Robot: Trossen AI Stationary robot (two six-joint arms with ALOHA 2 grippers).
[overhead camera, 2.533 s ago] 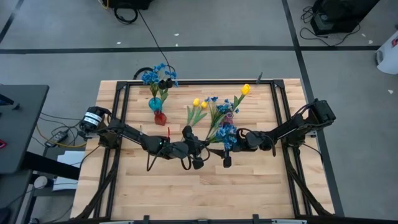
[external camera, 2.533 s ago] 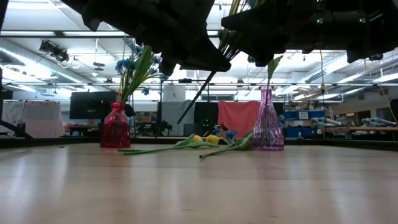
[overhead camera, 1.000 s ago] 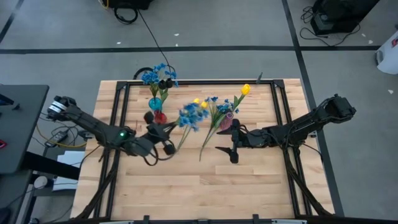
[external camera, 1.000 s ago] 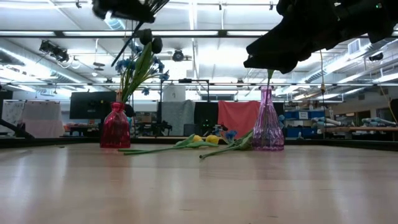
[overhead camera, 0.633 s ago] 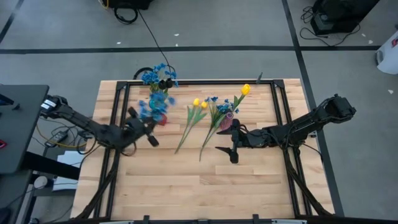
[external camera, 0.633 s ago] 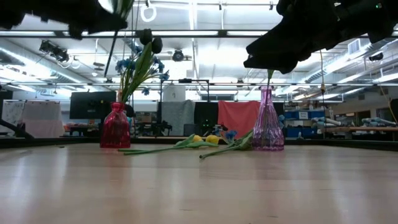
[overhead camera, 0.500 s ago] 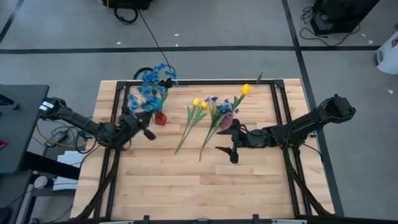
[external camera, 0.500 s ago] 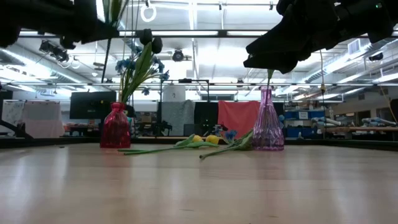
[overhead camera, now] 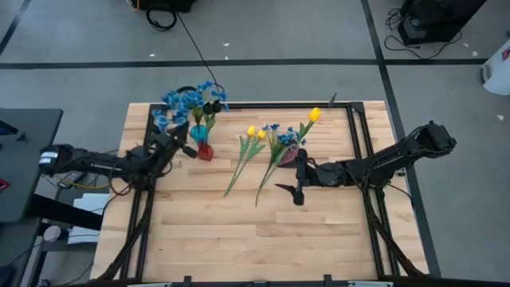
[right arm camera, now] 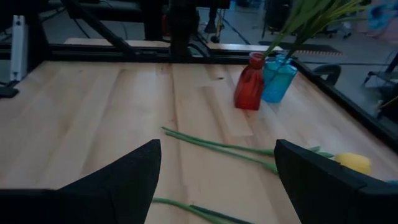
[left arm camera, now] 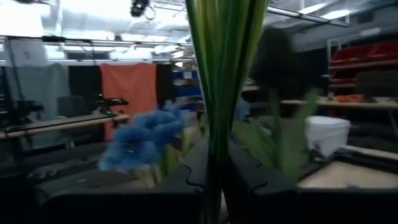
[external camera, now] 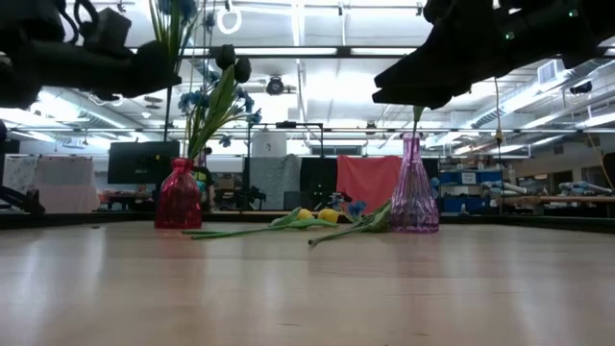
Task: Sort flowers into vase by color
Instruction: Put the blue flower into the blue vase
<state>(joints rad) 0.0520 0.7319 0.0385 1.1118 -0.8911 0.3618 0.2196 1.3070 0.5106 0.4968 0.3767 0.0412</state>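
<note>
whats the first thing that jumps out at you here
The left end effector holds a blue flower bunch aloft by its stems, beside the red vase and blue vase at the table's far left. Yellow tulips lie mid-table; the right end effector hovers open nearby.

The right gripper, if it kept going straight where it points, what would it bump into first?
Probably the green flower stems lying on the table ahead of the open right gripper; farther on stand the red vase and blue vase. Depth is uncertain.
</note>
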